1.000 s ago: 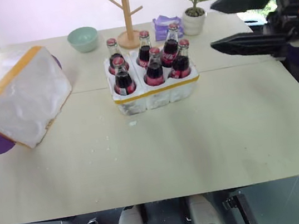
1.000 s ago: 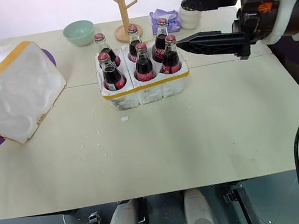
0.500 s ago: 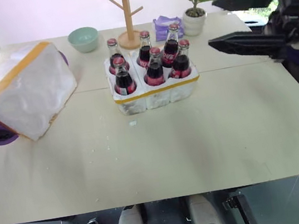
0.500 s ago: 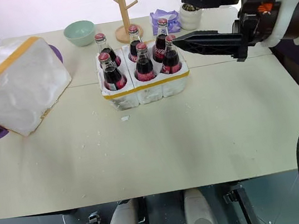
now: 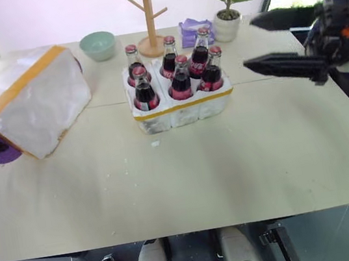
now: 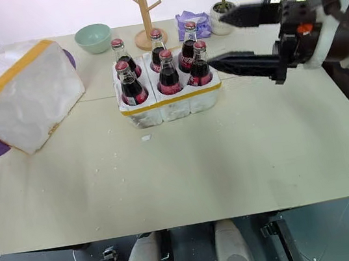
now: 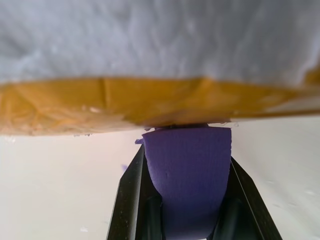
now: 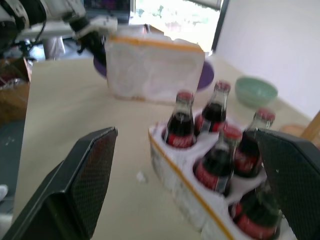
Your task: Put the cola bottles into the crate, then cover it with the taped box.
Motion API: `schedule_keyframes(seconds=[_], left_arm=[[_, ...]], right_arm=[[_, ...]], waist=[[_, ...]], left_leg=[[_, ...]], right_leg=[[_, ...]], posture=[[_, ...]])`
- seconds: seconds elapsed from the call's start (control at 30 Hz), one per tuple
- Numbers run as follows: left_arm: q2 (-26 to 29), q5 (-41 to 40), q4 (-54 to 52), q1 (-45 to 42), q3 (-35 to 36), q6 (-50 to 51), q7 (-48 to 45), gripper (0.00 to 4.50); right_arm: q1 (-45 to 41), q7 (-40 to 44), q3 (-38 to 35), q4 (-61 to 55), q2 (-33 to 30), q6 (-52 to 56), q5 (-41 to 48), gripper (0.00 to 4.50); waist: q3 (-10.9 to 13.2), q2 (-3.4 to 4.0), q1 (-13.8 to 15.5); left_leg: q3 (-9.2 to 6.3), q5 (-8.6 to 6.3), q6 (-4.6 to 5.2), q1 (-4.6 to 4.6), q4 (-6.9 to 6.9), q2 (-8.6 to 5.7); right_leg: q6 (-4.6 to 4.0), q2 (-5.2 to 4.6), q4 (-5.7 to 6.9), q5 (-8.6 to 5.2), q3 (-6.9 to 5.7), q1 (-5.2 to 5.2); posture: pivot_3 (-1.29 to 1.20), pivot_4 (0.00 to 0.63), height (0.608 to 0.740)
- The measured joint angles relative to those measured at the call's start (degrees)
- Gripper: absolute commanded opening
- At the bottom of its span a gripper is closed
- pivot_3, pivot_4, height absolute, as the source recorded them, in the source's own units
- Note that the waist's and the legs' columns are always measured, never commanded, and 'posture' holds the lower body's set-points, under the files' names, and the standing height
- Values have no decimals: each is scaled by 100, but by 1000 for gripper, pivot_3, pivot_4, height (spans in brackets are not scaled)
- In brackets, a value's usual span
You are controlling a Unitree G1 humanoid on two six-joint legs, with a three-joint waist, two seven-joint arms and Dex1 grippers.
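six cola bottles [image 5: 175, 71] in crate [image 5: 181, 106] | my left gripper [image 7: 187, 220] pinches purple handle at end of taped box [image 5: 32, 99] | right gripper [image 6: 240, 42] spread

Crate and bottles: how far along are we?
Done: six red-capped glass cola bottles stand in the low white styrofoam crate. In hand: left gripper shut on the purple handle at the end of the tilted yellow-taped styrofoam box. Left: set that box over the crate.
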Motion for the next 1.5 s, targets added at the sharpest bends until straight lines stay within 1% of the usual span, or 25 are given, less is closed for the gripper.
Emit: schedule_keyframes(seconds=[0.07,0.13,0.2,0.27,0.33,0.4,0.47,0.57,0.67,0.8,0.93,1.07,1.17,1.23,1.4,1.47,1.5], left_arm=[[-99,-148,-390,190,248,-591,603,314],[-279,-339,-998,357,539,-1033,1116,314],[-483,-506,-1752,490,740,-1154,1501,314],[-600,-520,-2463,645,797,-1141,1763,314],[-717,-500,-3218,800,796,-1004,1974,314],[-1035,-258,-4120,806,711,-572,2313,314],[-1305,105,-4879,686,451,-195,2579,314],[-1570,474,-5748,526,137,214,2644,314],[-1747,749,-6062,535,-128,278,2746,314],[-1748,1463,-6113,750,-555,47,3046,314],[-1751,1975,-6362,978,-767,-111,3209,314],[-2076,2184,-6638,1066,-813,-142,3276,314],[-2223,2204,-6768,1119,-859,-102,3160,314],[-2212,2221,-6821,1119,-855,-89,3075,314],[-1893,2519,-7089,1367,-846,-236,2966,314],[-1886,2701,-7133,1580,-914,-328,3024,1329],[-1886,2751,-7152,1636,-936,-378,3026,1746]], right_arm=[[232,-12,-19,49,-19,-79,-153,4500],[356,-48,-23,74,-15,-145,-216,4500],[430,-82,-42,63,17,-206,-219,4500],[509,-134,-48,61,67,-217,-219,4500],[598,-190,-52,64,99,-221,-218,4500],[625,-300,-108,55,206,-225,-204,4500],[639,-444,-129,46,375,-227,-165,4500],[706,-624,-155,18,518,-225,-138,4500],[843,-734,-217,-32,547,-225,-118,4500],[1033,-907,-358,-199,657,-225,-41,4500],[1081,-1048,-419,-341,697,-225,83,4500],[1110,-1171,-511,-351,705,-225,119,4500],[1150,-1227,-512,-369,708,-225,119,4500],[1184,-1260,-515,-371,709,-225,121,4500],[1208,-1347,-609,-371,744,-226,129,4500],[1208,-1367,-610,-370,759,-227,128,4500],[1208,-1367,-610,-370,759,-230,127,4500]], waist=[[0,-3,12],[0,-3,25],[0,-5,18],[0,-5,0],[0,-5,-6],[-1,-6,-4],[-1,-6,4],[-1,-6,3],[-1,-4,-15],[-1,-4,-23],[-1,-5,4],[-2,-5,113],[-2,-5,132],[-2,-5,127],[-4,0,102],[-4,0,115],[-5,0,118]], left_leg=[[-4,0,0,-2,8,0],[-4,0,0,0,13,-2],[-4,0,0,1,15,-2],[-4,0,0,1,16,-3],[-4,0,0,4,15,-3],[-9,1,1,6,15,-2],[-11,1,0,5,17,-4],[-10,1,1,6,16,-7],[-13,1,2,11,14,-5],[-14,2,2,13,12,-5],[-16,2,2,10,16,-6],[-16,2,2,12,21,-6],[-16,2,2,10,21,-7],[-17,2,2,10,20,-6],[-18,1,2,17,16,-6],[-18,2,3,15,18,-5],[-18,2,3,15,19,-6]], right_leg=[[0,-1,2,0,-1,4],[4,-2,1,3,-1,10],[9,-2,-2,6,0,15],[15,-1,-2,9,1,15],[16,1,3,10,1,15],[17,6,4,10,1,17],[21,7,3,13,1,20],[24,7,0,14,4,23],[23,12,3,14,4,22],[23,13,3,14,4,22],[23,11,1,14,5,25],[23,10,-2,14,4,32],[23,10,-3,14,4,31],[23,10,-3,14,4,31],[23,12,-1,13,4,32],[23,12,0,13,4,32],[23,12,-1,13,4,33]], posture=[[0,150,740],[0,150,740],[0,150,740],[0,150,740],[0,150,740],[0,150,740],[0,150,740],[0,150,740],[0,150,740],[0,150,740],[0,150,740],[0,150,740],[0,150,740],[0,150,740],[0,150,740],[0,150,740],[0,150,740]])
